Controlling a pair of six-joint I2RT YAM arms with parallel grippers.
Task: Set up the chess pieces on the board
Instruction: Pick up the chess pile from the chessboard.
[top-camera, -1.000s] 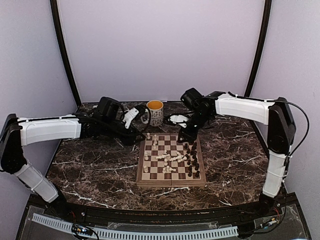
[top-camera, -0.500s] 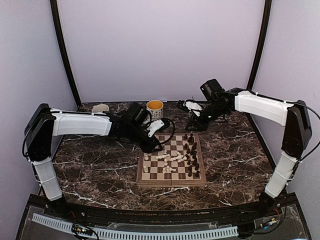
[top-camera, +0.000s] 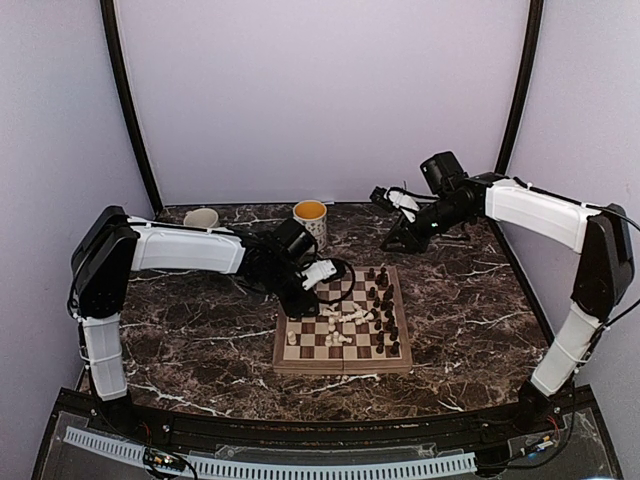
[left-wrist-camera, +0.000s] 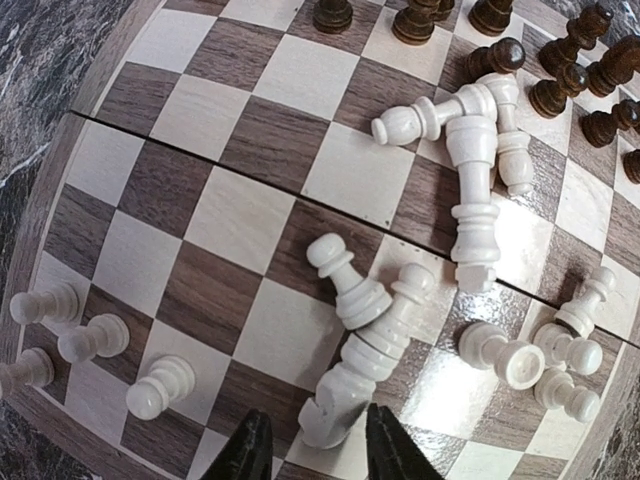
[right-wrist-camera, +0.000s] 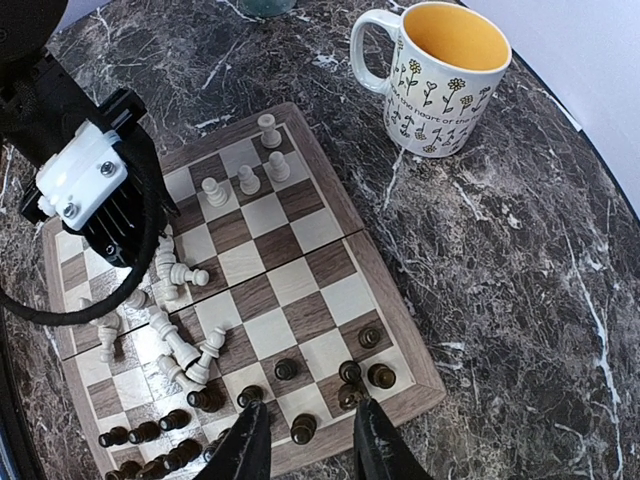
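Left gripper (left-wrist-camera: 312, 455) part-open and empty, jaws straddling a toppled cream piece (left-wrist-camera: 352, 375) at low centre, probably lined up to grab it; right gripper (right-wrist-camera: 308, 448) open, empty, high off the board (top-camera: 340, 366) mid-frame, likely keeping clear.

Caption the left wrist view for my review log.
Open left gripper above toppled cream-white chess pieces on the board; four white pawns stand near one edge, dark pieces opposite.

Board (left-wrist-camera: 250, 215) — glossy wood; table (right-wrist-camera: 520, 260) — polished dark marble; mug (right-wrist-camera: 440, 90) glazed ceramic.
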